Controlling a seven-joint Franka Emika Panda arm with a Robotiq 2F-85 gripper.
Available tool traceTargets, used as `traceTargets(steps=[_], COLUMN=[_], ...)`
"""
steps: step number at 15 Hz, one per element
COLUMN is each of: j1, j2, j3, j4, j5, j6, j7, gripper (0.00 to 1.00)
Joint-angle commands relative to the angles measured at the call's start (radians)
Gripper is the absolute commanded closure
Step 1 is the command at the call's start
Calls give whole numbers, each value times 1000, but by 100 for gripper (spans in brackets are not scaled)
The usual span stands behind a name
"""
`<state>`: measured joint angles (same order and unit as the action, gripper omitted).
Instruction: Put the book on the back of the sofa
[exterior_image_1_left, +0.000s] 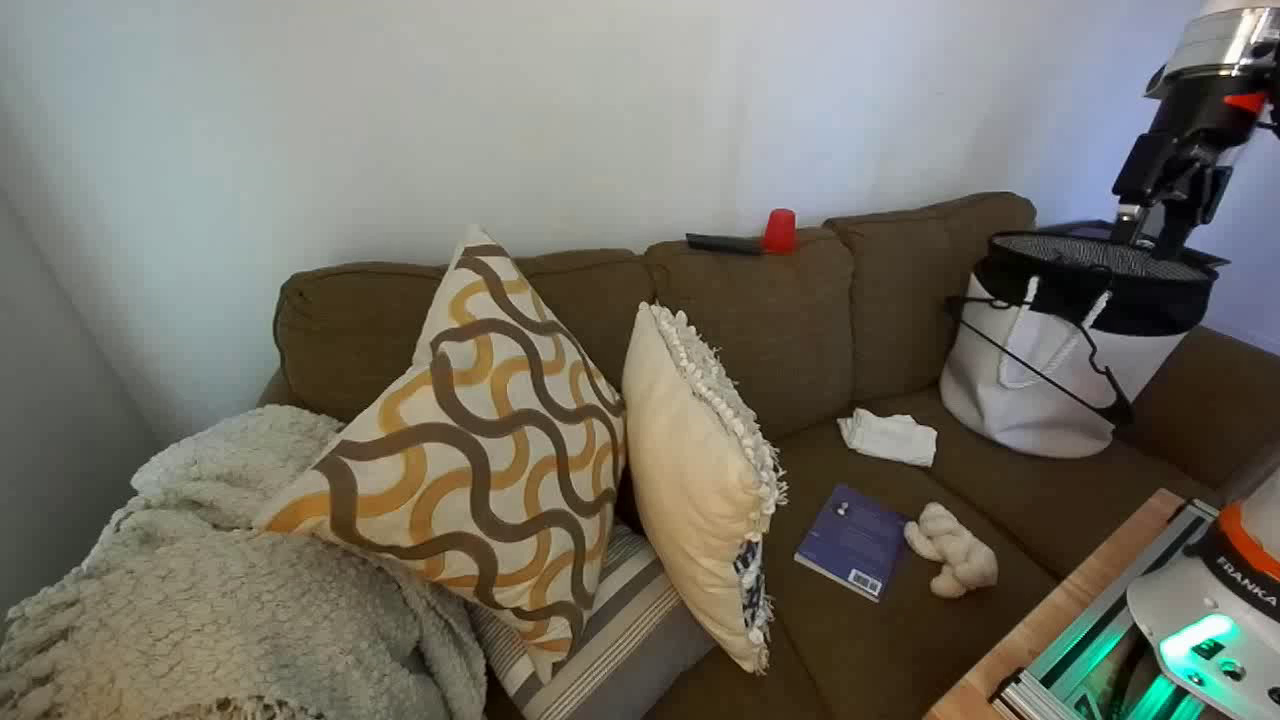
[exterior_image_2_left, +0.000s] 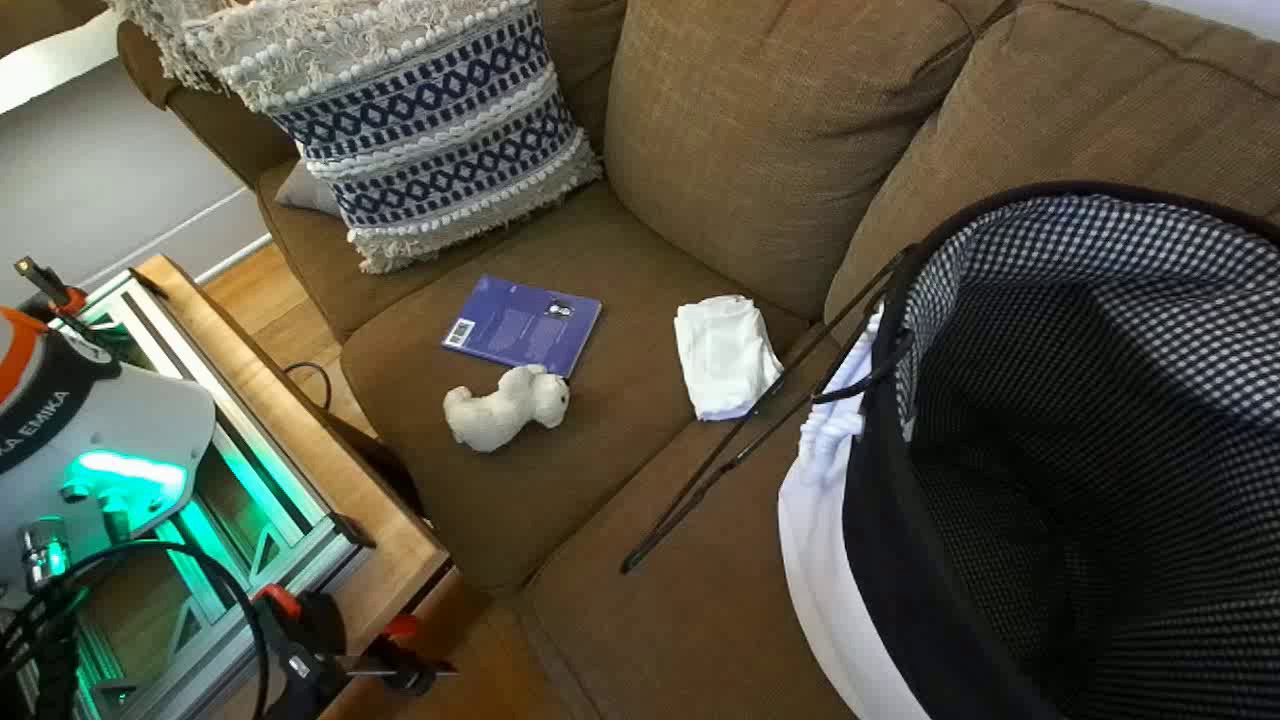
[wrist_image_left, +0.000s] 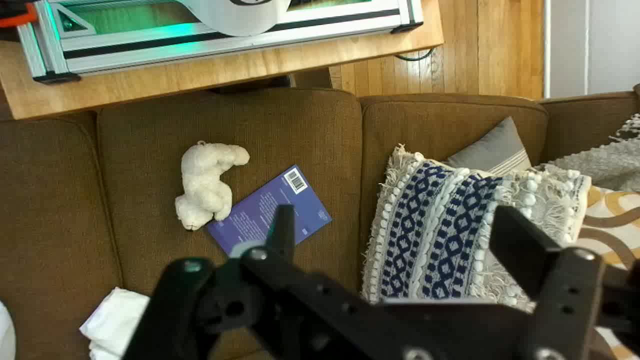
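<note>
Book (exterior_image_2_left: 525, 325), thin purple paperback, lies flat b/c brown fabric seat (exterior_image_2_left: 605, 425) supports it, not yet on brown cushioned sofa back (exterior_image_1_left: 755, 325); black two-finger gripper (wrist_image_left: 395, 220) spread w/ nothing pinched, prob. for clearance.

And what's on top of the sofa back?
A red cup and a thin dark object, too unclear to name, sit on the sofa back. The wavy-patterned pillow covers a stretch of its top edge; anything behind there can't be seen.
</note>
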<state>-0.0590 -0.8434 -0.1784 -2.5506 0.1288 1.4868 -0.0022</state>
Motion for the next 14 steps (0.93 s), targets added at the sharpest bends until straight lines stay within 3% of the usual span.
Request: traceTargets(steps=[1, 12, 14], j1=[-27, -27, -57], j2=[5, 5, 14], j3=[19, 19, 31], j4=[2, 2, -17], j5=[11, 11, 40], j6=[-4, -4, 88], j7=[-16, -16, 48], gripper=[0, 0, 0])
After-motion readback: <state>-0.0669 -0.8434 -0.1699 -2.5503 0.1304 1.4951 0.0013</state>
